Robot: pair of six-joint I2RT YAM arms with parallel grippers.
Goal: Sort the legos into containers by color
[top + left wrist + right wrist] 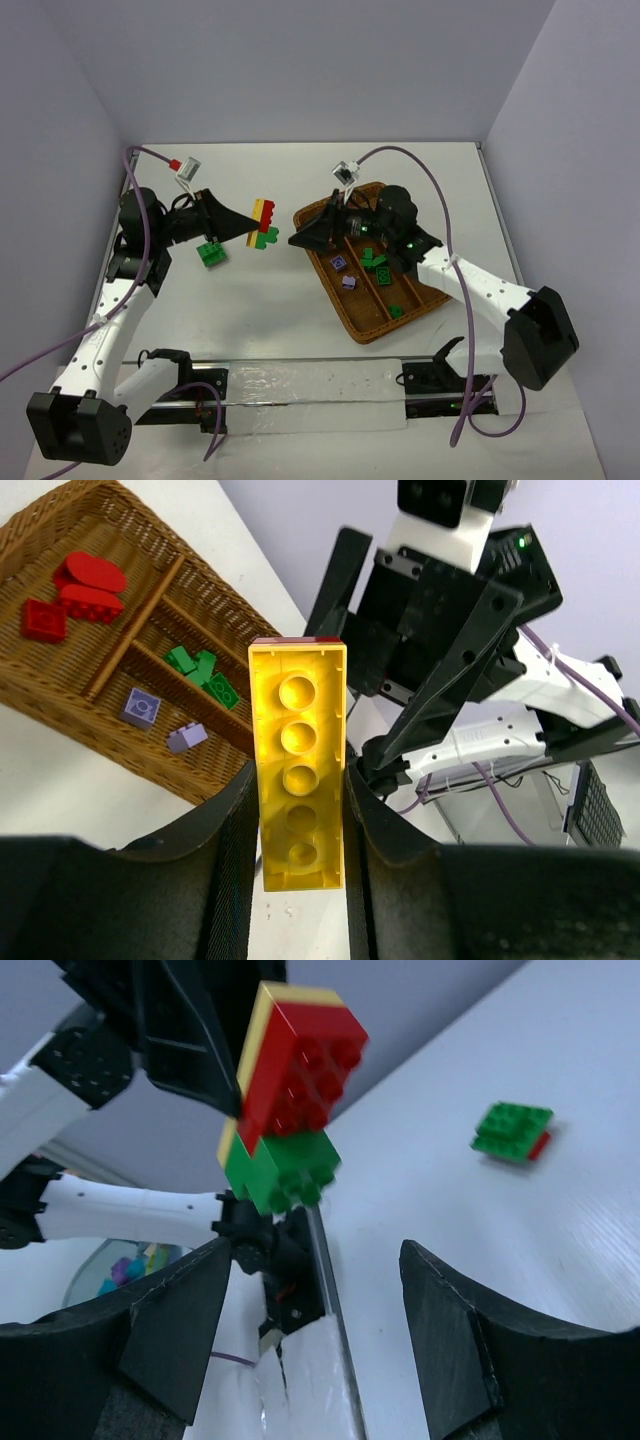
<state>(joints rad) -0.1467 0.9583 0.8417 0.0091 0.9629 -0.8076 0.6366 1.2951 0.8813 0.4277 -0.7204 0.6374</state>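
L gripper clamps yellow-red-green brick clump, R gripper jaws apart w/ nothing in them, facing it, by tray.

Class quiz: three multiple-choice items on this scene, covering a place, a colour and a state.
1. The yellow-red-green brick clump is: A in the tray; B in the left gripper's jaws; C on the table.
2. The loose bricks on the table are topped: A purple; B green; C yellow.
3. The right gripper is: A open, empty; B shut on a brick; C shut on the tray.
Answers: B, jaws pinch its yellow brick; B, green studs face up; A, jaws apart, nothing between.
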